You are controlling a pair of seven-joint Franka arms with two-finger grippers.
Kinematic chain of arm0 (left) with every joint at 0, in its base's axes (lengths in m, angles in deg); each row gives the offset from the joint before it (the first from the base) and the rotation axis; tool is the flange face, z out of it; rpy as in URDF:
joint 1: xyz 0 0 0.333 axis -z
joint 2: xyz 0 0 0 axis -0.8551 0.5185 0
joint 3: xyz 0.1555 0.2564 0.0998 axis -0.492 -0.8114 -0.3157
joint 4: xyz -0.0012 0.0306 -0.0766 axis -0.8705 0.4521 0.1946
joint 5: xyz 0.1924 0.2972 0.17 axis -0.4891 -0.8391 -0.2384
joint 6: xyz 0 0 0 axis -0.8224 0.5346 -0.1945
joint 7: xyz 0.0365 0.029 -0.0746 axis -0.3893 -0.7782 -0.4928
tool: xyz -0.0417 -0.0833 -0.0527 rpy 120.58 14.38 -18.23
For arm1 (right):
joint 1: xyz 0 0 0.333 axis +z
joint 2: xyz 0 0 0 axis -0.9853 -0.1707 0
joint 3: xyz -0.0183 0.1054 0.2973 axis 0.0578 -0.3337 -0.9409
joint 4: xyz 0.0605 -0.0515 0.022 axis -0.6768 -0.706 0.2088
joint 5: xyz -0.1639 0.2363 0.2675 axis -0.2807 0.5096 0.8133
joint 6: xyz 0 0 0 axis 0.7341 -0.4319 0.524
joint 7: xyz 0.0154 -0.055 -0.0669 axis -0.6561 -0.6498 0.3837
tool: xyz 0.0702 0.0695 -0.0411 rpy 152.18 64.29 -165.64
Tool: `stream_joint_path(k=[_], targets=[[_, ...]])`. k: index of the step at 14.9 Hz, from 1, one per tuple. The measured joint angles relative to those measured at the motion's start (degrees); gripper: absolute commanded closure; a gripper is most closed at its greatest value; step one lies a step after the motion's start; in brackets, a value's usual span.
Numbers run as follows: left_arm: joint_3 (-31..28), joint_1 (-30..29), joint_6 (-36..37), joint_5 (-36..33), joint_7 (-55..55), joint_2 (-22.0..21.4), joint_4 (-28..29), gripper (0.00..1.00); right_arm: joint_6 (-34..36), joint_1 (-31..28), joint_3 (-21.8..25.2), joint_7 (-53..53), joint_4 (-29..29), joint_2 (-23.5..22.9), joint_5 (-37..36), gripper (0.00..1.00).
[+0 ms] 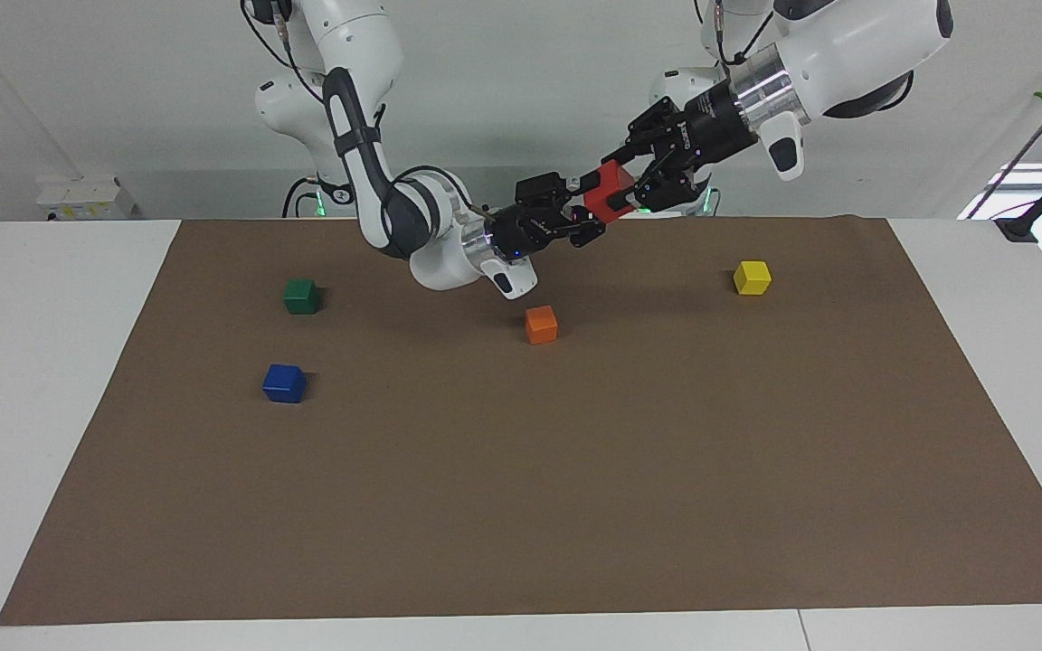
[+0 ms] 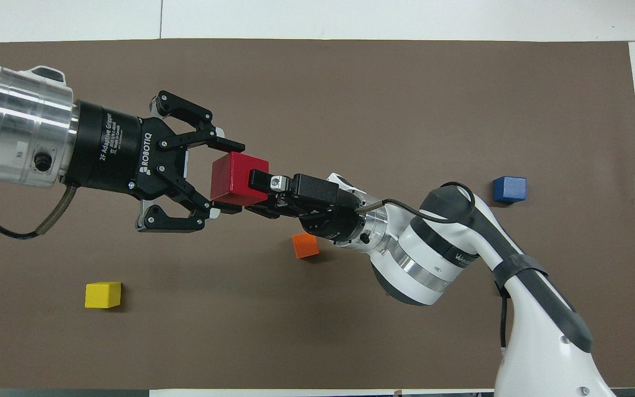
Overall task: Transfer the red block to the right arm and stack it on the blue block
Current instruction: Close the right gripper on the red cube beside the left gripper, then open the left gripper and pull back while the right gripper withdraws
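Note:
The red block (image 1: 612, 191) (image 2: 236, 176) hangs in the air between both grippers, over the brown mat near the robots' edge. My right gripper (image 1: 586, 215) (image 2: 254, 193) is shut on one side of it, one finger across its top. My left gripper (image 1: 633, 185) (image 2: 229, 176) has its fingers spread a little on either side of the block's other end, with a slight gap showing. The blue block (image 1: 284, 383) (image 2: 509, 189) lies on the mat toward the right arm's end of the table.
An orange cube (image 1: 541, 324) (image 2: 305, 245) sits on the mat just below the two grippers. A green cube (image 1: 301, 296) lies nearer to the robots than the blue block. A yellow cube (image 1: 752, 277) (image 2: 102, 294) lies toward the left arm's end.

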Motion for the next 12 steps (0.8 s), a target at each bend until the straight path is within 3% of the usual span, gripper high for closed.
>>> stream_joint_path(k=[7, 12], targets=[[0.0, 0.0, 0.0, 0.0, -0.1, 0.0, 0.0, 0.00, 0.0, -0.5, 0.2, 0.0, 0.0, 0.0, -0.1, 1.00], [-0.6, -0.2, 0.2, -0.6, -0.1, -0.9, 0.0, 0.00, -0.4, -6.0, 0.2, -2.1, -0.2, 0.3, -4.8, 1.00]])
